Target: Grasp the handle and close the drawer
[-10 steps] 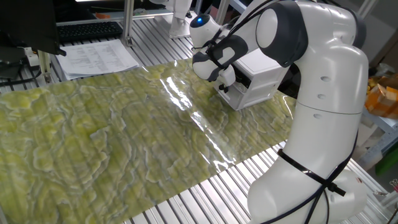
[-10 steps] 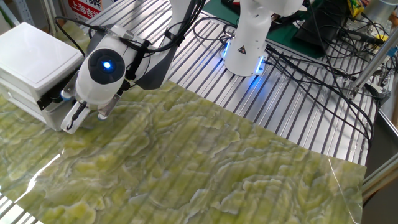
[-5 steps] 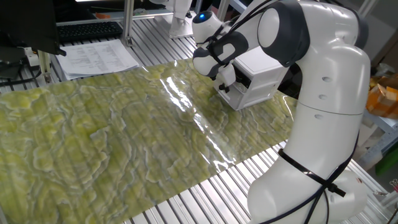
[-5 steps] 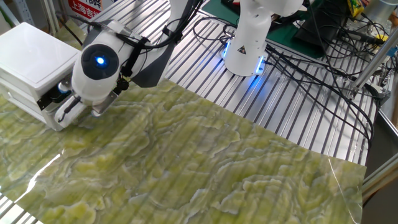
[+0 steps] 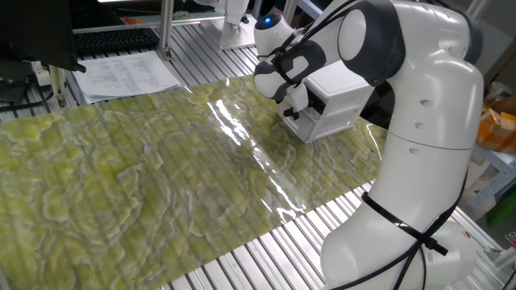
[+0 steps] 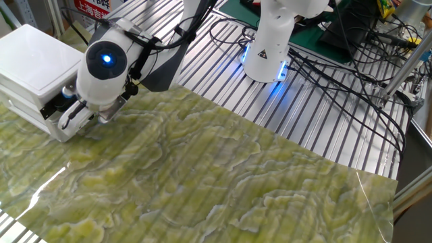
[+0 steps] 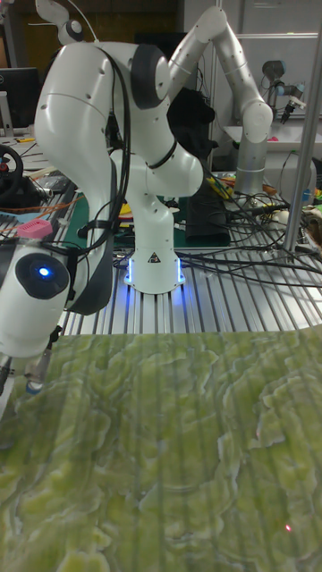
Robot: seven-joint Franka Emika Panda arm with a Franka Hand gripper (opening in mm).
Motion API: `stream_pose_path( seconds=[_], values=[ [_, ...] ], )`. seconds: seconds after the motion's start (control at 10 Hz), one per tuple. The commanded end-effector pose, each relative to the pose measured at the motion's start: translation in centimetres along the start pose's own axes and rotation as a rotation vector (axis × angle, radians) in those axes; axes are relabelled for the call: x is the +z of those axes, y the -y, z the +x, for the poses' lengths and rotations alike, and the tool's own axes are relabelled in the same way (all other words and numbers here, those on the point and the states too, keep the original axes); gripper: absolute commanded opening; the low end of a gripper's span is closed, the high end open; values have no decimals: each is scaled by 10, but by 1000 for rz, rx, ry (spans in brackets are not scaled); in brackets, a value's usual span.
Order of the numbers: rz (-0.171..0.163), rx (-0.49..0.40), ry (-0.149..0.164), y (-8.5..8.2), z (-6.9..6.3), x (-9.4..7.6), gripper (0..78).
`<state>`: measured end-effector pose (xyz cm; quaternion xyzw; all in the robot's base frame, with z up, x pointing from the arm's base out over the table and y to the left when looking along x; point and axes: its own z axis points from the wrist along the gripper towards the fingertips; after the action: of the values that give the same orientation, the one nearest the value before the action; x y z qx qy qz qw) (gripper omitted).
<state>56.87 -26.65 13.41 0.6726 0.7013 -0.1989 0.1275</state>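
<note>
The drawer [image 6: 59, 127] is found at the bottom of a small white cabinet [image 6: 34, 64] that stands at one end of the table, on a green-and-yellow marbled mat [image 6: 202, 182]. In the other fixed view the cabinet is seen at the left edge, and the drawer front is faced toward the lower right, along the mat; its long axis is run level, parallel to the cabinet's front edge. The drawer front appears close to flush with the cabinet body. In one fixed view the same cabinet [image 5: 343, 93] is set at the far right of the mat, its front turned toward the left.

The gripper [image 6: 74, 116] is pressed up against the drawer front, with its fingers [image 6: 67, 118] laid across the place where the handle would be. The handle itself is hidden behind the gripper, and whether the fingers are clamped on it cannot be told.

The mat is spread over a table of ribbed metal slats [image 6: 317, 115]. Black cables [image 6: 337, 61] are strewn beside the arm's base [image 6: 266, 57], which is lit blue. Printed papers [image 5: 125, 74] and a keyboard [image 5: 113, 38] are seen beyond the mat.
</note>
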Motion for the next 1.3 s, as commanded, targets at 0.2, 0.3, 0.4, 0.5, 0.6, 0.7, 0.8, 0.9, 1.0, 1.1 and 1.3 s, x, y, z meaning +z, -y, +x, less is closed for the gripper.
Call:
stream_pose_path(
  seconds=[0.2,0.3,0.4,0.5,0.6,0.7,0.8,0.9,1.0,1.1,1.3],
  values=[
    [-5,16,47,-4,5,8,774],
    [-5,18,49,-4,5,8,774],
    [-5,12,50,-4,4,8,774],
    [-5,2,49,-4,4,8,774],
    [-5,-6,49,-4,3,9,774],
    [-6,-14,48,-5,2,9,774],
    [-7,-17,45,-5,3,9,774],
    [-9,-13,53,-6,3,10,774],
    [-10,-16,52,-6,4,11,774],
    [-11,-18,51,-6,4,11,774],
    [-15,-16,52,-7,5,13,774]
  ],
)
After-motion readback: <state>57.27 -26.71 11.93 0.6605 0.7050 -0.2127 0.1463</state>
